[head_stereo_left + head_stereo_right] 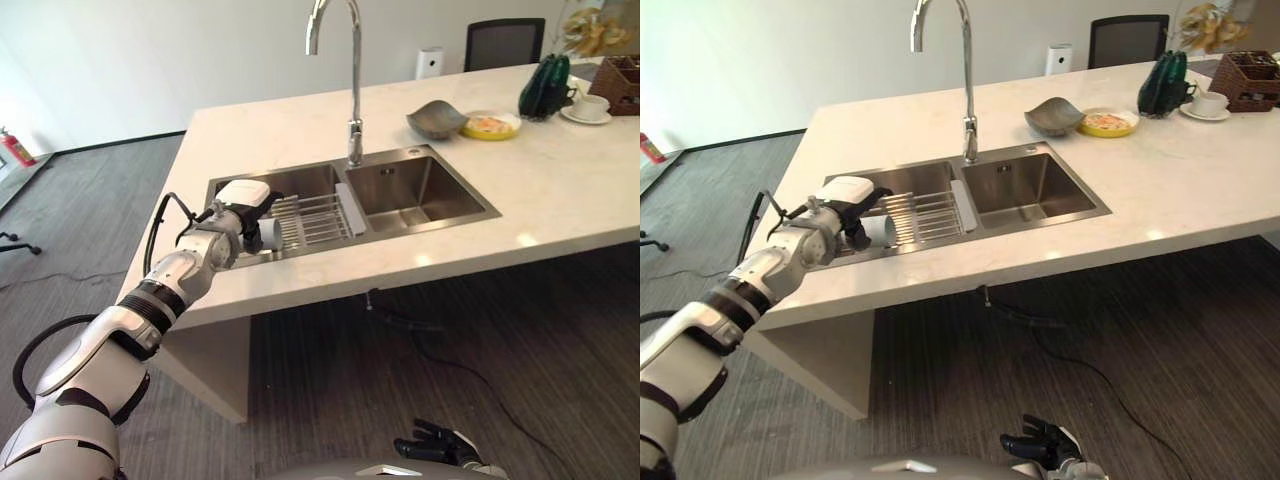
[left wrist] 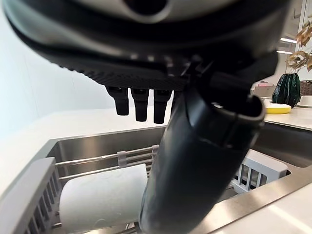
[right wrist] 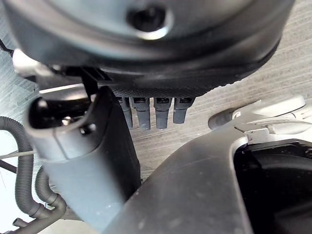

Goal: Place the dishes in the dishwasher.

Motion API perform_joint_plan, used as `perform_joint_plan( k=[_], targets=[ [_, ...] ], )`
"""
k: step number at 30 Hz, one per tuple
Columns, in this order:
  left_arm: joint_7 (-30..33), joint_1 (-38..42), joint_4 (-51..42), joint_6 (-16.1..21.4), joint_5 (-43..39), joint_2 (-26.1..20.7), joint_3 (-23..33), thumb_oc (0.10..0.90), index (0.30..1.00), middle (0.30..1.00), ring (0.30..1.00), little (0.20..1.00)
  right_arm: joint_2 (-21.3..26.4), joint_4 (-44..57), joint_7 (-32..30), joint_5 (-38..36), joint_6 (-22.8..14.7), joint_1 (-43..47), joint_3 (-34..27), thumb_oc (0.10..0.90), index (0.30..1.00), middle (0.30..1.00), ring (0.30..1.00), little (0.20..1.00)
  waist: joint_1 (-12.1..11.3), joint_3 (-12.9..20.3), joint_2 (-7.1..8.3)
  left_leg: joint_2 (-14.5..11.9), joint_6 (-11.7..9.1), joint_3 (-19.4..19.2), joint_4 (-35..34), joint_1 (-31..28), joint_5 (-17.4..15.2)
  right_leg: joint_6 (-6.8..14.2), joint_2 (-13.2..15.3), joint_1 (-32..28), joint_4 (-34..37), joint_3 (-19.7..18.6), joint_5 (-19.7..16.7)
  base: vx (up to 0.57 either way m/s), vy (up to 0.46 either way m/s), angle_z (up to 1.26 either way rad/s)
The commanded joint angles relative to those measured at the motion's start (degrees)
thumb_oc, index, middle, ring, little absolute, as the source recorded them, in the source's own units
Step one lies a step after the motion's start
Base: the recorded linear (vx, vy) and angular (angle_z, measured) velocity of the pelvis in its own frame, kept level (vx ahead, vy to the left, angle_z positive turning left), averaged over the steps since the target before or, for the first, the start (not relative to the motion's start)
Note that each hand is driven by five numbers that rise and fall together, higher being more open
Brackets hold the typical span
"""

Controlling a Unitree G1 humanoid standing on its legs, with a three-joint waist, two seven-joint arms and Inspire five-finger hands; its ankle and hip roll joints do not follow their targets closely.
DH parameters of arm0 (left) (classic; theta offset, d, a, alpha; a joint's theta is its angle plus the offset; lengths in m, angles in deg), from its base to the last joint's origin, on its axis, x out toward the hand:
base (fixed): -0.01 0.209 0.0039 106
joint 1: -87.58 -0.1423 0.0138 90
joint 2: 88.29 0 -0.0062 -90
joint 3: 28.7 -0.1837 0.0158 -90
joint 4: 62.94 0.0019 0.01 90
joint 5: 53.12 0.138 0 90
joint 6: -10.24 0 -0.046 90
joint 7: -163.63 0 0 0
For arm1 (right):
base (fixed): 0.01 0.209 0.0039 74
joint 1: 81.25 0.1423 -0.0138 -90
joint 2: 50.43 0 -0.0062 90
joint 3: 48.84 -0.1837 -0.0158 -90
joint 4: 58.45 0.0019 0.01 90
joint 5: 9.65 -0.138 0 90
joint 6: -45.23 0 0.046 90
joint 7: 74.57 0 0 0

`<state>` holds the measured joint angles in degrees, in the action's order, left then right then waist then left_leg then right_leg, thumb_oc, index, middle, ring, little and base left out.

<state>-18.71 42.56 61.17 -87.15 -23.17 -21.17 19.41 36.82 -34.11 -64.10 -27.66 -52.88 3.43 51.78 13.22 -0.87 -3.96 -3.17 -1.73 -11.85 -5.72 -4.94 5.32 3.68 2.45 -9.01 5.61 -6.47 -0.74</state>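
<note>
The left hand [image 1: 243, 212] hovers over the wire rack [image 1: 310, 218] in the sink [image 1: 420, 190], fingers [image 2: 139, 102] relaxed, grasping nothing. A white cup [image 2: 102, 197] lies on its side just beneath it, apparently drying. The right hand [image 1: 435, 442] hangs idle and unclenched, well below the desk [image 1: 560, 190].

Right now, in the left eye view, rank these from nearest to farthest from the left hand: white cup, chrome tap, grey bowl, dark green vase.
1. White cup, lying on the sink rack beside the left hand.
2. Chrome tap, behind the sink.
3. Grey bowl, on the counter further right.
4. Dark green vase, far right.
</note>
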Motion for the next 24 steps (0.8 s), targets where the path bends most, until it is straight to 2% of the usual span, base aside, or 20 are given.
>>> perform_joint_plan(
  k=[1, 4, 8, 15, 16, 24],
  targets=[
    [4.5, 13.0, 6.3, -2.3, 3.3, -3.1, 3.1, 0.800, 0.900, 0.900, 0.900, 0.900, 0.6, -0.8, 0.6, 1.8, -1.7, 0.4, 0.9, 0.800, 0.900, 0.900, 0.900, 0.900, -1.7, -0.1, 0.12, -3.4, -5.3, 0.5, 0.7, -4.0, -5.2, 4.0, 2.8, 2.6, -0.6, 1.9, 1.6, 0.01, -0.003, -0.15],
    [4.9, 13.1, 7.9, -2.6, 3.0, -2.6, 3.2, 0.800, 0.900, 0.900, 0.900, 0.900, 0.5, -0.8, 0.7, 1.9, -1.7, 0.3, 0.9, 0.800, 0.900, 0.900, 0.900, 0.900, -1.5, -0.1, 0.04, -3.5, -5.3, 0.4, 0.7, -4.1, -5.2, 4.0, 2.7, 2.6, -0.6, 1.8, 1.6, 0.00, -0.003, -0.03],
    [5.8, 14.0, 15.0, -4.8, 1.3, -1.7, 4.6, 0.800, 0.900, 0.900, 0.900, 0.900, 0.4, -1.0, 0.9, 1.8, -1.7, -0.7, 0.5, 0.800, 0.900, 0.900, 0.900, 0.900, -0.4, -0.2, -0.34, -3.8, -5.6, -0.4, 0.7, -4.1, -5.0, 3.9, 2.3, 2.9, -0.6, 1.3, 1.5, 0.00, -0.006, -0.03],
    [5.8, 14.3, 16.0, -5.2, 1.1, -1.7, 4.6, 0.800, 0.900, 0.900, 0.900, 0.900, 0.5, -1.0, 1.0, 1.8, -1.6, -0.8, 0.4, 0.800, 0.900, 0.900, 0.900, 0.900, -0.3, -0.2, -0.40, -3.9, -5.6, -0.5, 0.7, -4.1, -4.9, 3.9, 2.3, 3.0, -0.6, 1.3, 1.5, 0.01, -0.007, -0.08],
    [5.3, 16.3, 23.6, -7.2, -0.7, 0.7, 4.7, 0.800, 0.900, 0.900, 0.900, 0.900, 1.4, -0.7, 0.9, 2.2, -1.6, -0.8, 0.7, 0.800, 0.900, 0.900, 0.900, 0.900, 0.5, -0.6, -1.02, -4.0, -5.9, -0.6, 0.7, -3.5, -4.7, 3.7, 2.0, 3.4, -0.6, 1.3, 1.6, 0.05, -0.045, 0.01],
    [5.4, 19.5, 25.9, -6.5, -1.9, 2.5, 3.1, 0.800, 0.900, 0.900, 0.900, 0.900, 2.4, -0.5, 0.9, 2.3, -1.8, 1.7, 1.4, 0.800, 0.900, 0.900, 0.900, 0.900, 0.7, -2.5, -2.50, -4.2, -6.1, -0.5, 0.7, -0.3, -3.6, 3.8, 2.0, 6.8, -0.6, 1.3, 0.5, 0.00, -0.006, 0.00]
  ],
)
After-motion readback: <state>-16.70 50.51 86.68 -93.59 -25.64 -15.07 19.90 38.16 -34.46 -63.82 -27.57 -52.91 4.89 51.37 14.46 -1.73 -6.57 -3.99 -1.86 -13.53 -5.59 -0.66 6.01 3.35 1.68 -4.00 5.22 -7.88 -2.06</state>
